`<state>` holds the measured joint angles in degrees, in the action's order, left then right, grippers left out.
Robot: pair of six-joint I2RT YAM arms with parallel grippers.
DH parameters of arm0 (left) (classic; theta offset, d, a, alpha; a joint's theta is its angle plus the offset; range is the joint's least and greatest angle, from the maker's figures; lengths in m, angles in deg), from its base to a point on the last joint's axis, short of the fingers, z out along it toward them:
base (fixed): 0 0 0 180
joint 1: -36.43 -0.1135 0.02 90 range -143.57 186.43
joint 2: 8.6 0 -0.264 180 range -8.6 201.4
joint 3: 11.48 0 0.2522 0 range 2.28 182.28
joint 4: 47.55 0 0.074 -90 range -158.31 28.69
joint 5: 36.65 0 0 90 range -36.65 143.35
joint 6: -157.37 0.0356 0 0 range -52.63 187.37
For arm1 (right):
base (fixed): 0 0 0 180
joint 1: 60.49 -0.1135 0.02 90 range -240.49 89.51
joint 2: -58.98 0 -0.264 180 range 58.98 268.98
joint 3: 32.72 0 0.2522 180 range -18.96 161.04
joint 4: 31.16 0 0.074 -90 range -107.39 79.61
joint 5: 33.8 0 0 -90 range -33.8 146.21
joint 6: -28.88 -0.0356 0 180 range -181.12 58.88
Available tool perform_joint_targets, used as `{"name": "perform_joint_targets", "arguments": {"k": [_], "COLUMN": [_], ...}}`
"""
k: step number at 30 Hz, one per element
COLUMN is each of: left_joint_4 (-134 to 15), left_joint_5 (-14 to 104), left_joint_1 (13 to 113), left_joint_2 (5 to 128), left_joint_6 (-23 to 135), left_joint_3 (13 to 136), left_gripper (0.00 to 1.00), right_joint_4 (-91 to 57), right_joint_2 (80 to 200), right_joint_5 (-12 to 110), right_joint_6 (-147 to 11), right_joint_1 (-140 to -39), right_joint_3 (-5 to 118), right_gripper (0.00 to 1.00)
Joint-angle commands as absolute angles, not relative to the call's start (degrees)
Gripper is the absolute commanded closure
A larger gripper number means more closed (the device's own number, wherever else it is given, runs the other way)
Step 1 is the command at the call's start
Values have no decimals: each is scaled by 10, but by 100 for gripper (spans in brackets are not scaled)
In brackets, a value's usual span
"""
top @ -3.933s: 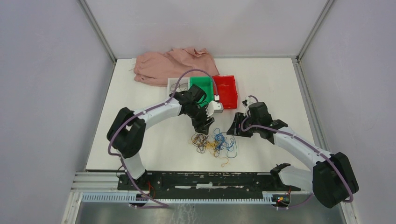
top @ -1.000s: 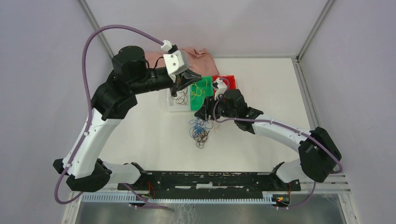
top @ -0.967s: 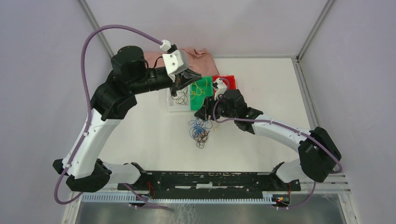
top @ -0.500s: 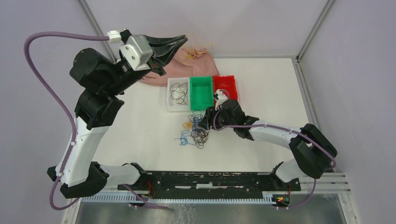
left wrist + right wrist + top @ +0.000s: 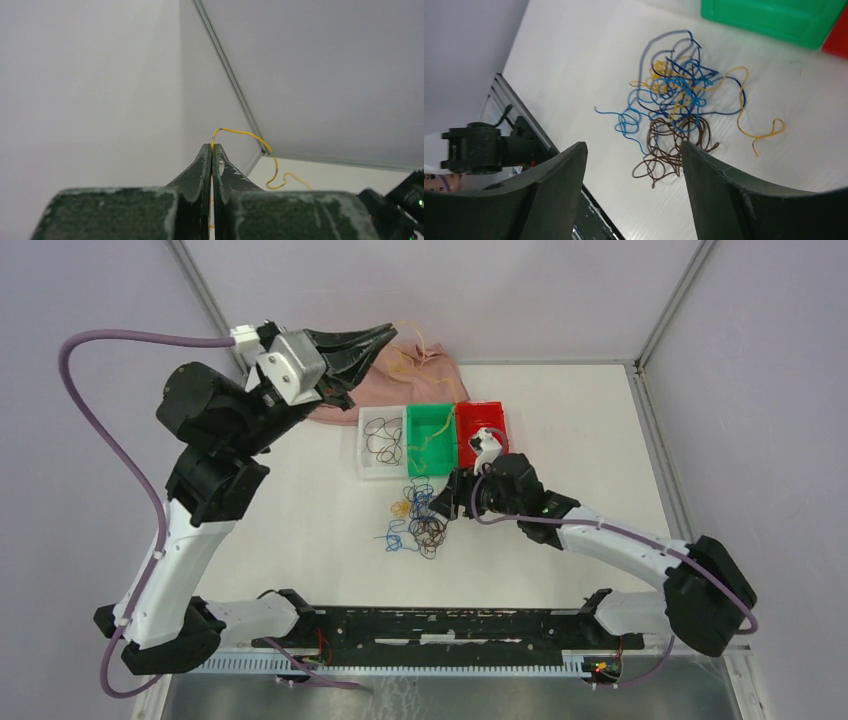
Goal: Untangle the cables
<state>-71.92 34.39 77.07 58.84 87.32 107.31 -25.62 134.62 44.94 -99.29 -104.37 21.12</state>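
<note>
The cables (image 5: 418, 520) lie in one loose tangle on the white desk (image 5: 300, 510), about mid-desk and just in front of the bins. Blue and yellow-orange strands are knotted together on the far side, dark brown loops sit on the near side, and a blue curl trails off to the left. My right fingers (image 5: 447, 504) sit low just right of the tangle, spread wide and grasping nothing. My left fingers (image 5: 375, 332) are clenched on a yellow cable (image 5: 250, 135) and raised high over the back-left part of the desk. The strand loops off the tips above the pink cloth (image 5: 430, 375).

Behind the tangle three bins stand touching, side by side. The clear bin (image 5: 362, 445) holds dark loops, the green bin (image 5: 432, 407) is empty, and my right wrist partly covers the red bin (image 5: 480, 405). The cloth is bunched against the back wall, behind the bins and towards the left.

Pale grey-lilac walls (image 5: 90, 440) close the desk in on the left, back and right, with metal posts in the two back corners. A black rail (image 5: 440, 625) carrying both arm bases runs along the near edge.

I see a broad strip of bare desk between the tangle and the left wall, and another beyond the red bin out to the right wall. My left arm (image 5: 190, 530) stands tall on the left side, its purple hose (image 5: 80, 390) arcing close to that wall. My right arm (image 5: 610, 540) stretches low across the near right of the desk.
</note>
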Motion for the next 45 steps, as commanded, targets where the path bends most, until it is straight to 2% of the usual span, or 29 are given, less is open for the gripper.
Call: {"name": "perform_joint_targets", "arguments": {"k": [1,6,14,22,37,42,43,45], "left_joint_4": [-724,-731,-748,-738,-714,-707,-706,-706], "left_joint_5": [354,352,340,312,278,279,281,284], "left_joint_1": [773,772,773,773,773,773,773,773], "left_joint_2": [565,528,470,456,474,478,479,480], "left_joint_6": [873,869,841,782,706,688,684,683], "left_joint_3": [1000,907,759,697,687,682,682,681], "left_gripper": [97,97,97,97,97,97,97,97], "right_joint_4": [-184,-103,-31,-112,-282,-318,-317,-300], "right_joint_2": [1262,1196,1141,1146,1251,1278,1281,1284], "right_joint_5": [459,484,464,349,296,299,301,312], "right_joint_6": [-950,-904,-835,-868,-952,-971,-970,-965], "right_joint_1": [-1047,-1047,-1047,-1047,-1048,-1053,-1053,-1053], "right_joint_3": [280,324,366,373,399,412,414,416], "right_gripper": [22,15,13,15,22,28,33,50]}}
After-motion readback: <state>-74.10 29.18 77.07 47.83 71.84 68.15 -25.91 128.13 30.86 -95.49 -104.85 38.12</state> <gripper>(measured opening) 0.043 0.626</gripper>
